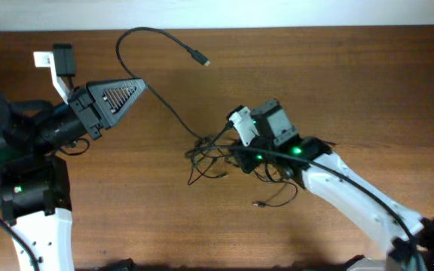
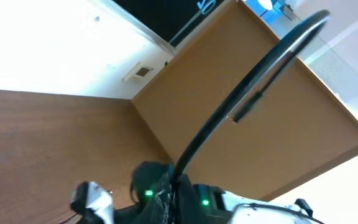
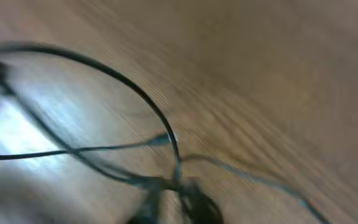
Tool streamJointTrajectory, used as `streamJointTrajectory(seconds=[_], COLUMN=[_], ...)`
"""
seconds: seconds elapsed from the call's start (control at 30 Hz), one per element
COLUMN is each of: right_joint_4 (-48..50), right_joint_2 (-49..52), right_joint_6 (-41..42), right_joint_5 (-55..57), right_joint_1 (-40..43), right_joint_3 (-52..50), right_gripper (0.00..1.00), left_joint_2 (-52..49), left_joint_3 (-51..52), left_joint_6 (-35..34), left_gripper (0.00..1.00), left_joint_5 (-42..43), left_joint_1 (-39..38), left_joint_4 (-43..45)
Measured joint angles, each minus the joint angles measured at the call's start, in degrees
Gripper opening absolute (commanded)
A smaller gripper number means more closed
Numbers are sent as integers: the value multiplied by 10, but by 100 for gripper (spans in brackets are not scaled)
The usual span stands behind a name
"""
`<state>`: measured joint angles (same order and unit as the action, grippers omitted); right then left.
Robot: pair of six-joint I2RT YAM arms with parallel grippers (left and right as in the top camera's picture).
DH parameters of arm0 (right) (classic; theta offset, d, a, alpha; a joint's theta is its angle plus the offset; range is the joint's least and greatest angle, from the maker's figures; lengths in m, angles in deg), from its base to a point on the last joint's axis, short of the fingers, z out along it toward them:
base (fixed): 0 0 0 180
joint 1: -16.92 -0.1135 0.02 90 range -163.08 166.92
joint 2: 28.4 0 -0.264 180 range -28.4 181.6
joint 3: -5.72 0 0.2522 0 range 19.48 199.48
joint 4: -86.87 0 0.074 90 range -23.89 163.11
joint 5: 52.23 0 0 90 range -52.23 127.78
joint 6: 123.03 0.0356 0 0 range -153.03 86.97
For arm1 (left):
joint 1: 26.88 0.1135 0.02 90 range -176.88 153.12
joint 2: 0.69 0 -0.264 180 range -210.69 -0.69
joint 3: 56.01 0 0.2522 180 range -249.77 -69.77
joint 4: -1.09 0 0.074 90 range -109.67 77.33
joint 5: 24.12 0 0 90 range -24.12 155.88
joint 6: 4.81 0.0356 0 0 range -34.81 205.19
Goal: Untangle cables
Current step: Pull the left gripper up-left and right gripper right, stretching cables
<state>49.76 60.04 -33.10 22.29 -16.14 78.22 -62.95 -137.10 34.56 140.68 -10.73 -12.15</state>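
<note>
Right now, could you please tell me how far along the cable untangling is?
Early on. Done: one cable's plug end lies free of the bundle. In hand: the left hand seems to pinch that cable, drawn out from the bundle; the right hand sits over it, grip unclear. Left: the bundle is all one knot.

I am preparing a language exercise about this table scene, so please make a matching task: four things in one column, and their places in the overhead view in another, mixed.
Things:
1 left gripper
2 right gripper
3 tangled cables
4 free plug end

Places:
a knotted at the middle of the table
b left side, one cable passing its tip
c near the far edge, ending a long arc
d at the tangle's right side

Pairs: 1-b, 2-d, 3-a, 4-c.
</note>
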Motion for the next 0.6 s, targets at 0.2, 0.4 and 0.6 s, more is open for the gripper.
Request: streamJointTrajectory(seconds=[0.2, 0.4, 0.6], right_joint_4=[-112, -126, -138], right_joint_2=[17, 16, 37], right_joint_6=[194, 209, 239], right_joint_5=[226, 125, 184], right_joint_1=[273, 443, 511], right_joint_3=[2, 2, 2], right_gripper=[4, 4, 4], left_joint_2=[3, -1, -48], left_joint_3=[-12, 1, -1], left_joint_6=[169, 134, -100], left_gripper=[0, 1, 1], left_joint_5=[-73, -678, -886], left_joint_1=[48, 73, 172], left_joint_4=[-243, -481, -561])
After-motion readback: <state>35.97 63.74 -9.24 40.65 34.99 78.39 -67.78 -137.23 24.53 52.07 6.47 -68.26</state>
